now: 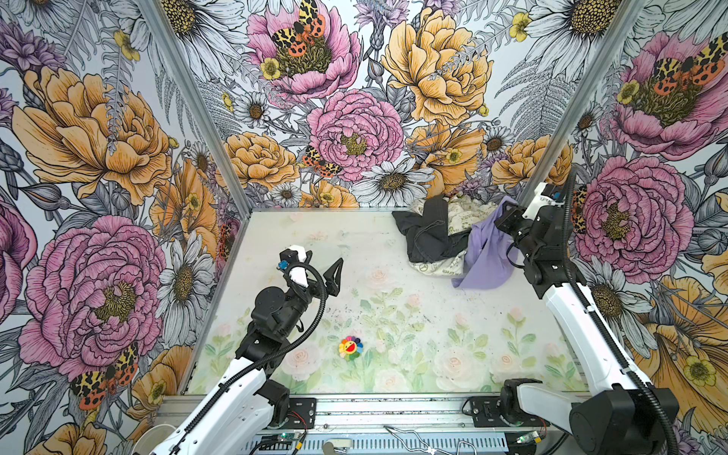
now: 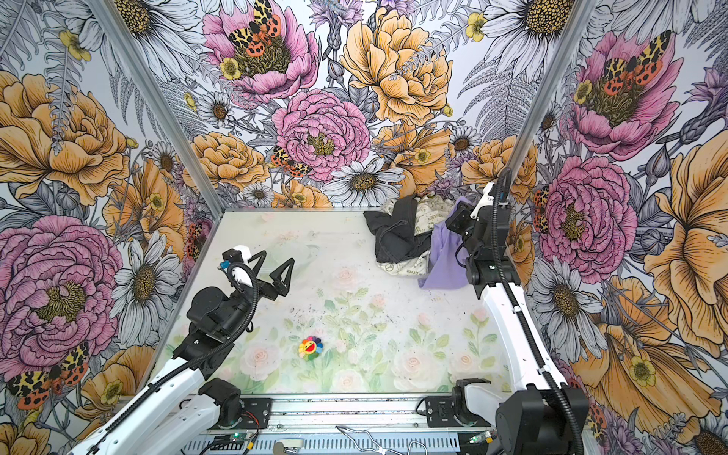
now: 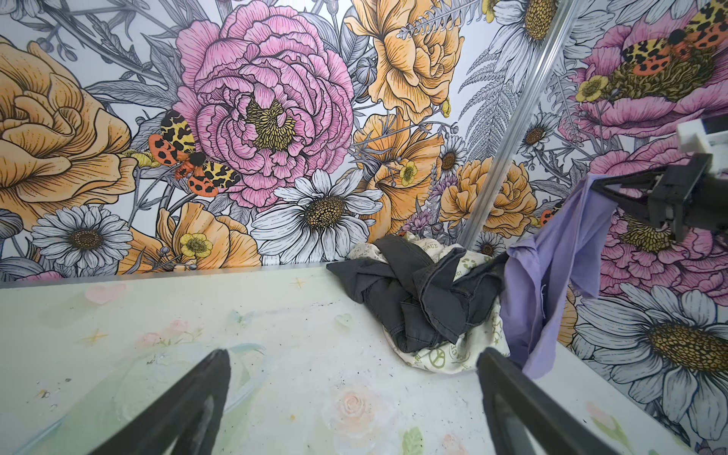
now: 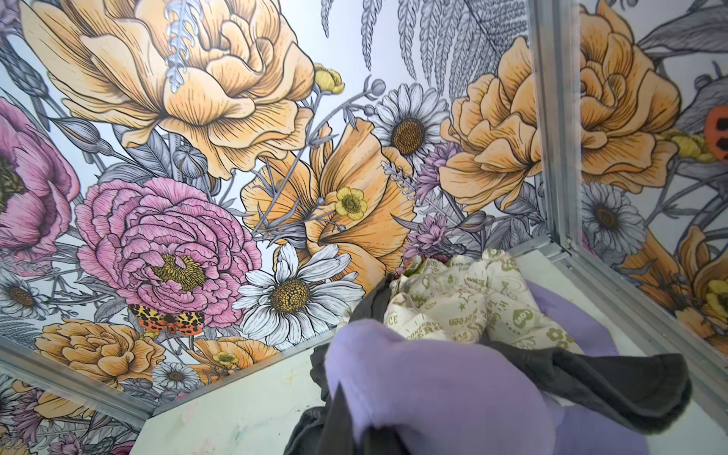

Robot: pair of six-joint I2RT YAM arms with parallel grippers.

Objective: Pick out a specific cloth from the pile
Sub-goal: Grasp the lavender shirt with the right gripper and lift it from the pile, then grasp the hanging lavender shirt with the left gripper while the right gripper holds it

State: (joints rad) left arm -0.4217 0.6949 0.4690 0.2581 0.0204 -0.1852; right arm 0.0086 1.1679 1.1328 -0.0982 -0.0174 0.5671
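The lavender cloth [image 1: 488, 252] hangs in the far right corner, lifted by its top edge. My right gripper [image 1: 505, 208] is shut on that edge, and the cloth's lower end trails on the table beside the pile. The left wrist view shows the cloth [image 3: 551, 283] draping down from the right gripper [image 3: 595, 185]. In the right wrist view the cloth [image 4: 433, 386] covers the fingers. The pile holds a black garment [image 1: 427, 232] on a cream printed cloth [image 1: 468, 212]. My left gripper [image 1: 326, 258] hovers open and empty over the table's left middle, well apart from the pile.
Floral walls close in the table on three sides, with a metal corner post [image 3: 508, 134] right behind the pile. A small rainbow flower toy [image 1: 350, 346] lies near the front middle of the table.
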